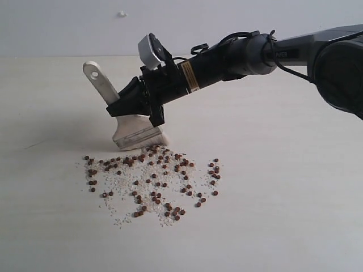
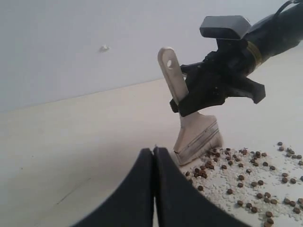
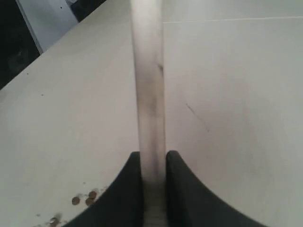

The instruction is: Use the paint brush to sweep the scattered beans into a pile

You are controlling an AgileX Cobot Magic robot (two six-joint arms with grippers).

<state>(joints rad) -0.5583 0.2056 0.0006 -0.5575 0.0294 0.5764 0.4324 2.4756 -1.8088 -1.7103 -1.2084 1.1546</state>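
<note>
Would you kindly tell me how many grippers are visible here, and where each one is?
2. The right gripper is shut on the paint brush handle, bristles beside the beans. The left gripper, shut and empty, appears only in its own wrist view, facing the brush.

One paint brush (image 1: 136,134). The beans (image 1: 157,184) run to several dozen (too many and too tiny for an exact tally), lying in a single loose scatter. A small outlying group of roughly ten sits at its right side in the exterior view. The whitish grains (image 1: 122,198) among them are past counting. Two grippers: the right gripper (image 1: 123,105) and the left gripper (image 2: 154,155). One bench (image 1: 283,198). One white speck (image 1: 122,13) on the wall.
</note>
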